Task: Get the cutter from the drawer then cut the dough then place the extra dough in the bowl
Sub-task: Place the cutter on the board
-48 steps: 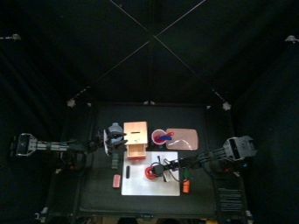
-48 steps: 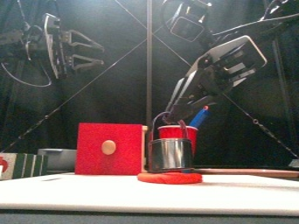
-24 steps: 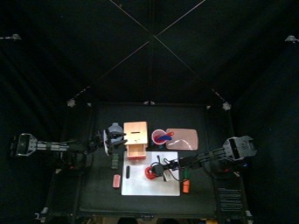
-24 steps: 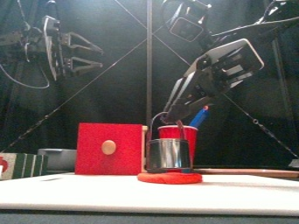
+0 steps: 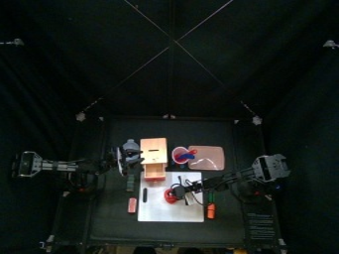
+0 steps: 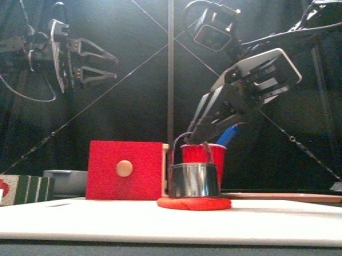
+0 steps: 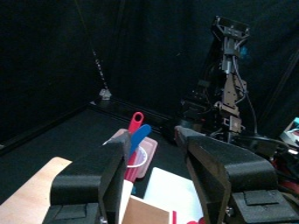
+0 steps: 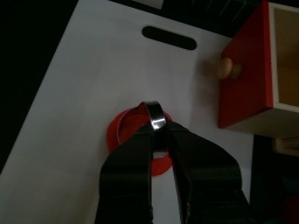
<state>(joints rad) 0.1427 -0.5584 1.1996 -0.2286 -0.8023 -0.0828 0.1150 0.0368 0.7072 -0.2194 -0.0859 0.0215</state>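
A round metal cutter (image 6: 194, 178) stands on the flat red dough (image 6: 194, 203) on the white cutting board (image 5: 179, 208). My right gripper (image 6: 198, 128) comes down from the right and is shut on the cutter's wire handle; in the right wrist view the jaws (image 8: 158, 127) meet over the cutter (image 8: 153, 114) and the dough (image 8: 121, 133). The wooden box (image 5: 155, 159) with its red drawer front (image 6: 127, 170) stands left of the dough. My left gripper (image 6: 91, 60) hangs open high at the left, holding nothing.
Behind the cutter a red cup (image 6: 205, 153) with a blue knife (image 6: 227, 133) stands beside the pink tray (image 5: 212, 157). Small toys (image 5: 133, 204) lie off the board's left edge, and another small one (image 5: 211, 209) lies at its right side.
My right arm has sunk slightly over the cutter. The cutter has sunk slightly into the dough; the dough and the left arm stay where they were.
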